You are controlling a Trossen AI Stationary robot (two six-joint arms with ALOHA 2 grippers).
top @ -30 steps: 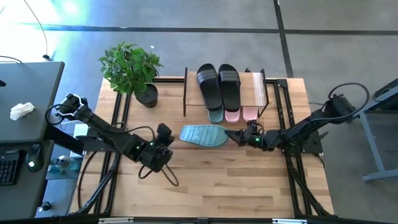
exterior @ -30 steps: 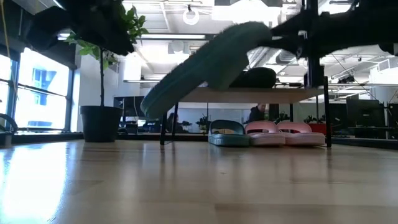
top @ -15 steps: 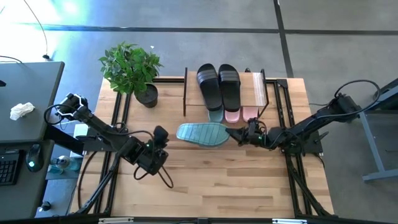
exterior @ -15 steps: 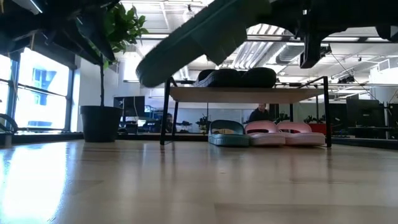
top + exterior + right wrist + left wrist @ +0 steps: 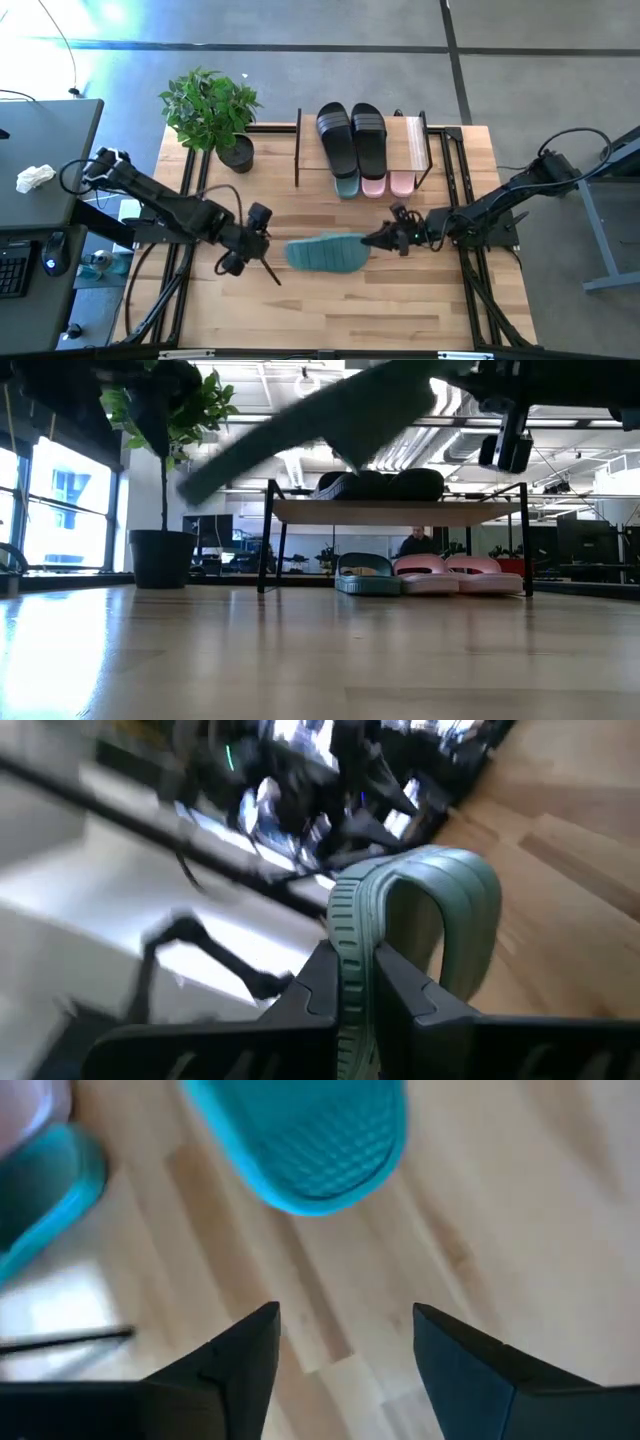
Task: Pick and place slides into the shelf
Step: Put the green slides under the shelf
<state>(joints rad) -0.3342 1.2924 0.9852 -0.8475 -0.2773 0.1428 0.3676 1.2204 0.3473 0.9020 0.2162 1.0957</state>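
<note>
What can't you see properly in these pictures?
- Green slide in the right hand: in the low view it is a blurred streak, cut off by the top edge.
- Pink slides and the other green one: in the high view the shelf top hides all but their ends.
- Person behind the shelf: low view, too small and dark.
- Left hand: open, holding nothing.

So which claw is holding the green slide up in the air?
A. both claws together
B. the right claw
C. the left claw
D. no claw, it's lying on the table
B. The right claw is pinched shut on the end of the green slide, which hangs above the table in the low view, while the left claw is open with nothing in it.
</note>
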